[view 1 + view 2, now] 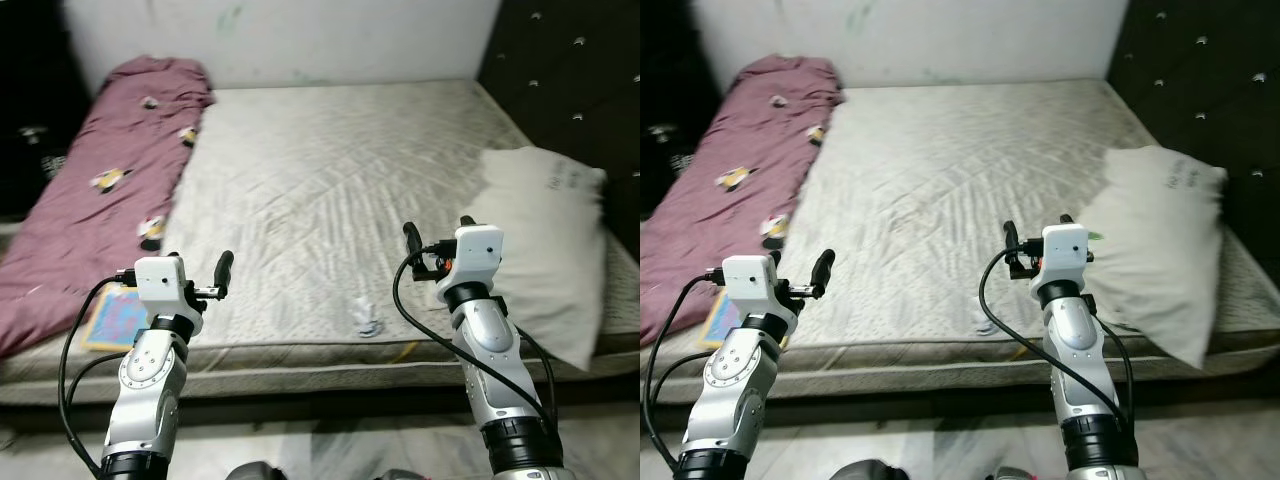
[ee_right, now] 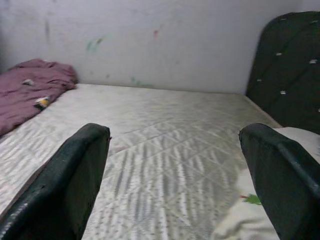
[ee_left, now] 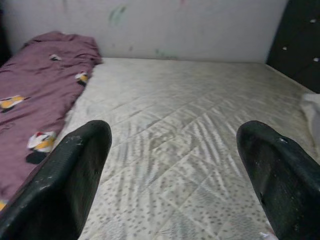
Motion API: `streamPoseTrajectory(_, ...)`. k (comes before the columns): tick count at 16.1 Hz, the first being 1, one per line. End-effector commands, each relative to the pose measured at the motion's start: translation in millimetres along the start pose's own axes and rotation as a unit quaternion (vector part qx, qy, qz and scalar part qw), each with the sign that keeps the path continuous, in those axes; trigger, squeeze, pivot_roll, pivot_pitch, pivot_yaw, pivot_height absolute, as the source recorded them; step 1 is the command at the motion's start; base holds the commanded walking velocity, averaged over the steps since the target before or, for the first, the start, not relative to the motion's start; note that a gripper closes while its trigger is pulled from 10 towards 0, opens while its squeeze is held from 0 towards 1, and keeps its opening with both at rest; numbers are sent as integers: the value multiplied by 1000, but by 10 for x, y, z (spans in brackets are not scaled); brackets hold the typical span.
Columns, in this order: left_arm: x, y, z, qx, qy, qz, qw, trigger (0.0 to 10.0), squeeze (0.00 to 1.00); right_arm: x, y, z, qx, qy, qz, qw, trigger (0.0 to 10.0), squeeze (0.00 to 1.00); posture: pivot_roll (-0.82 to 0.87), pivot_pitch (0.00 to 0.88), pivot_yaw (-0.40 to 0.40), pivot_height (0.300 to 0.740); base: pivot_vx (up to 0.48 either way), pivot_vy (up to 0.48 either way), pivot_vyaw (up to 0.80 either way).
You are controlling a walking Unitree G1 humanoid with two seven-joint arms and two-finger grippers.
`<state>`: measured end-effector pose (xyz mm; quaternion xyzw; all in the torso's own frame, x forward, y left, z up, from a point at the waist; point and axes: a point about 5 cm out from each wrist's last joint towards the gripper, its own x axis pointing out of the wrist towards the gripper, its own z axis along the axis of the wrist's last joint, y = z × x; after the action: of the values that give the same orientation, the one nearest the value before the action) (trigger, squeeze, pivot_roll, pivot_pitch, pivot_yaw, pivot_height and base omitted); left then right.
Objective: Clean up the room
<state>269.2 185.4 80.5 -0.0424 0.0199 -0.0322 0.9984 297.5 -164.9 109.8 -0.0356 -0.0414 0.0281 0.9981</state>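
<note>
A small crumpled white scrap lies on the bare quilted mattress near its front edge. It sits between my two raised arms, closer to the right one. My left gripper hovers open over the front left part of the mattress, with nothing between its fingers. My right gripper is also open and empty, held above the mattress just left of a white pillow. A flat colourful book or sheet lies at the front left edge, under my left arm.
A maroon blanket with small printed figures runs along the left side of the bed. A black tufted headboard stands on the right and a white wall at the back. Pale floor shows below the bed edge.
</note>
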Motion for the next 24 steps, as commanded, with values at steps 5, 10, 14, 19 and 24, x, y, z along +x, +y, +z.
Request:
streamPoseTrajectory(5,6,-1,50,8,-11,-8,1000,10000,0,17,-14,29,-1,-7,0,1000,10000,0,-63,0,45,740,337,0,0)
streamPoseTrajectory(10,1,-10,45,9,-9,-9,1000,10000,0,19,13,43,-11,-12,13,1000,10000,0,-63,0,43,740,350,0,160)
streamPoseTrajectory(14,-1,3,36,11,-7,6,1000,10000,0,25,1,39,-5,-10,8,1000,10000,0,-60,0,41,740,172,0,344)
streamPoseTrajectory(19,-8,37,17,17,1,25,1000,10000,0,25,15,38,-14,-11,12,1000,10000,0,-58,0,43,740,0,0,0)
streamPoseTrajectory(24,-40,61,-9,19,11,35,999,10000,0,17,-27,37,-14,-10,-7,1000,10000,0,-57,0,44,740,0,0,320)
